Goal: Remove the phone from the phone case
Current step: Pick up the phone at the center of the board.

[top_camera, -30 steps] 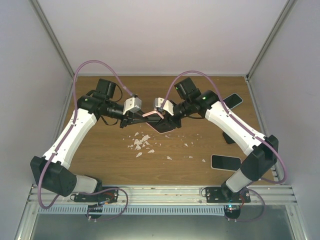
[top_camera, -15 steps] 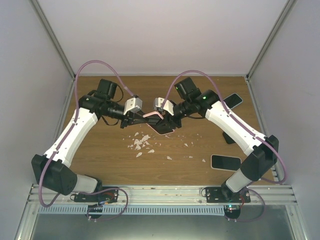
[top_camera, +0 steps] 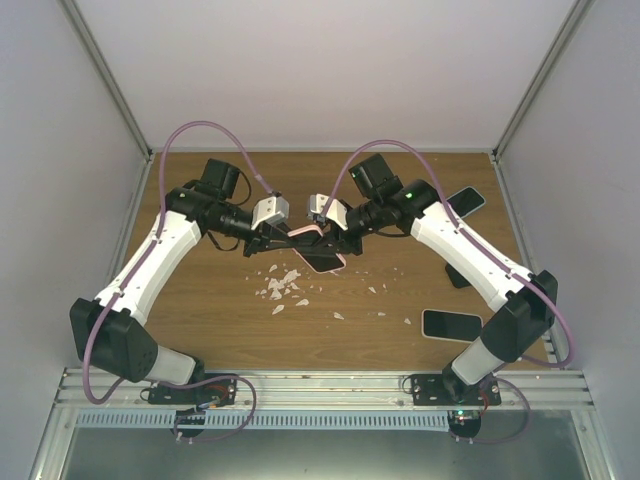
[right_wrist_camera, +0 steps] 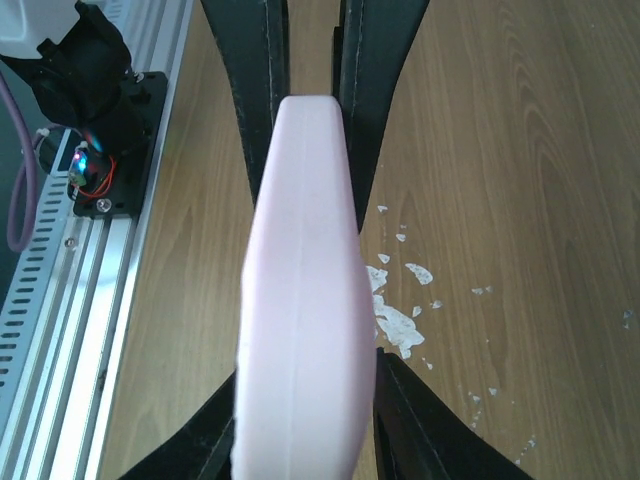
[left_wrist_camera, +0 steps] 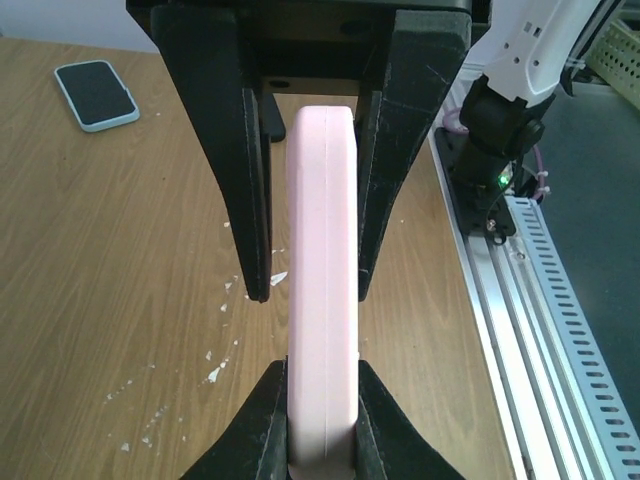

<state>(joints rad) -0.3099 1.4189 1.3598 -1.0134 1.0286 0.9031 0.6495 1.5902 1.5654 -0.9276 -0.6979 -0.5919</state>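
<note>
Left gripper [top_camera: 288,238] is pinched tight on the pink phone case [left_wrist_camera: 322,250], held in mid-air over the middle of the table [top_camera: 200,320]. Only the top view shows the dark phone [top_camera: 318,256] inside it; the wrist views show just the pink edge. Right gripper [top_camera: 338,240] straddles the other end. The left wrist view shows a gap beside one finger [left_wrist_camera: 245,180], so it is not clamped. The right wrist view hides that gap.

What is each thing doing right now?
pink phone case, held up above the table
phone, in the case, dark face showing
left gripper, shut on the case
right gripper, open around the case, gap on one side
spare phone, flat on the table, screen dark
white crumbs, scattered on the table
</note>
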